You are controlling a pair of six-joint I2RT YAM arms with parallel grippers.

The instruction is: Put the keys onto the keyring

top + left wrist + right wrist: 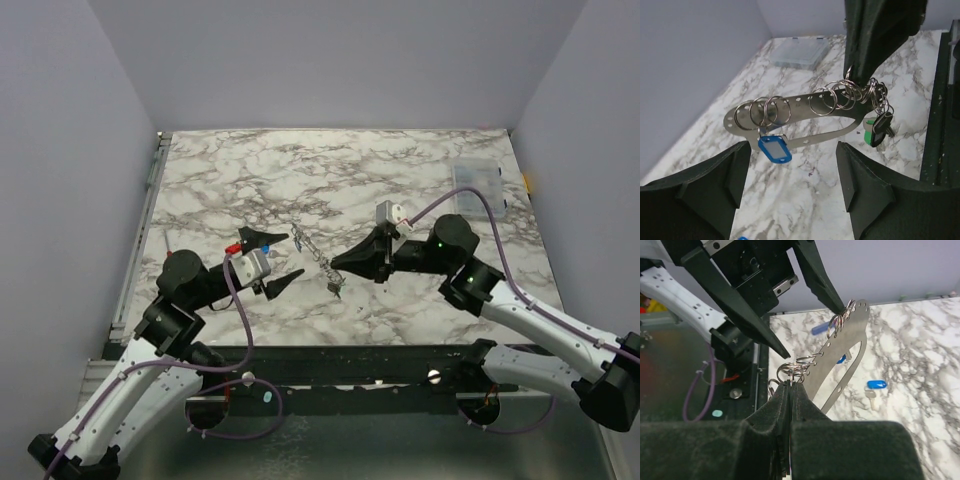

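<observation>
The keyring [805, 102] is a pale oval metal loop with several split rings on it, held above the marble. My right gripper [791, 385] is shut on the rings at one end, and its dark fingers [875, 40] come down from above in the left wrist view. A blue key [775, 149] hangs from the far end, and a green and a black key [875, 131] hang near the pinch. My left gripper [792, 157] stands open just short of the blue key, touching nothing. Another blue key [876, 385] lies on the table.
A clear plastic compartment box [478, 185] sits at the back right of the marble table [400, 170]. A thin screwdriver [168, 243] lies by the left edge. The table's black front rail [350, 355] runs in front of both grippers.
</observation>
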